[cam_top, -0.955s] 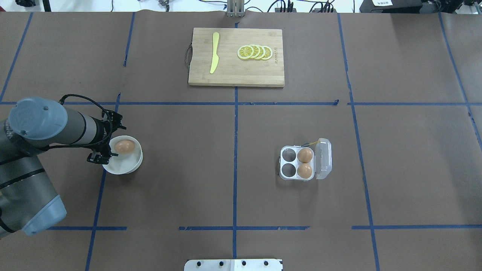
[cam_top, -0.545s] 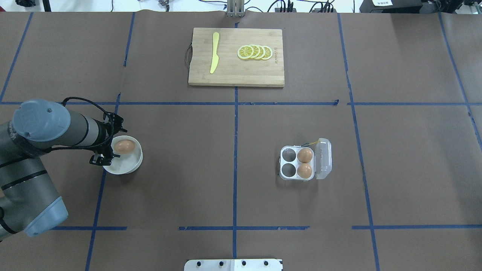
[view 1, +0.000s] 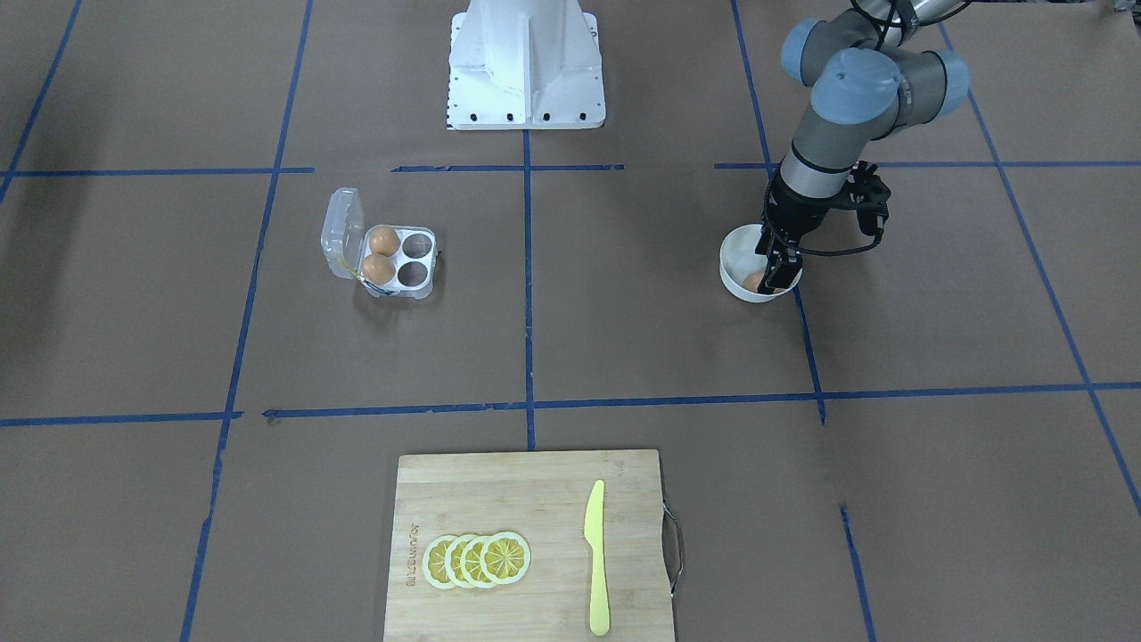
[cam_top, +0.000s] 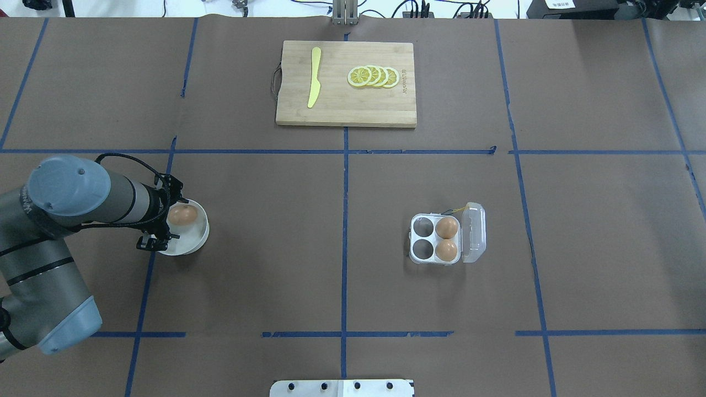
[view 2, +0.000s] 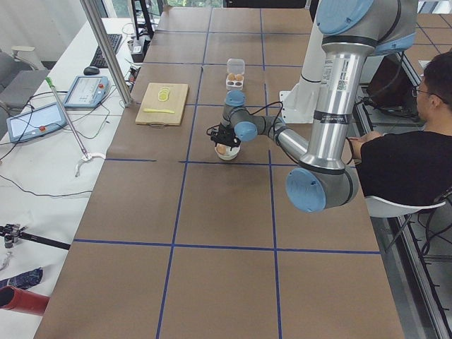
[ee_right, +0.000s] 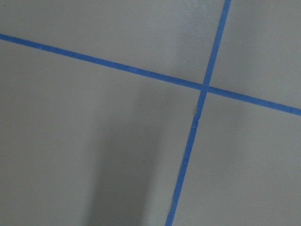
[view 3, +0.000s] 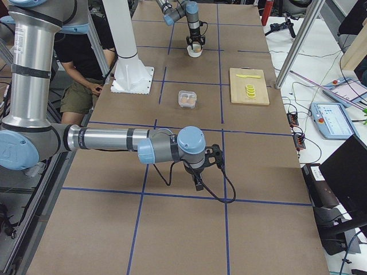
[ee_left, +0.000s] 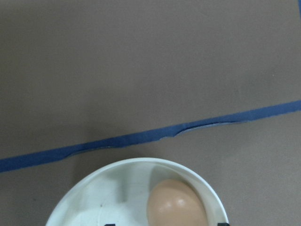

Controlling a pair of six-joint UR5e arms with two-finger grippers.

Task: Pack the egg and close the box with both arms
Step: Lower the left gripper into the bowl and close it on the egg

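Observation:
The egg [cam_top: 183,215] lies in a round white bowl [cam_top: 202,231] at the table's left. It also shows in the left wrist view [ee_left: 176,205] and partly in the front view [view 1: 754,283]. My left gripper [cam_top: 165,221] is open and points down into the bowl [view 1: 733,266], its fingers beside the egg and not closed on it. The box [cam_top: 423,239] stands right of centre with its clear lid [cam_top: 474,231] swung open. Two brown eggs [cam_top: 447,227] fill its right cups; the two left cups are empty. My right gripper [view 3: 198,184] hangs over bare table; it is wide open.
A wooden cutting board [cam_top: 346,110] with a yellow knife [cam_top: 314,77] and lemon slices [cam_top: 373,76] lies at the far middle. Blue tape lines cross the brown table cover. The white pedestal base [view 1: 526,71] is at the robot's side. A person [view 2: 402,162] sits near the robot.
My left gripper has moved right and lower into the bowl, closer to the egg. The egg, bowl and box have not moved.

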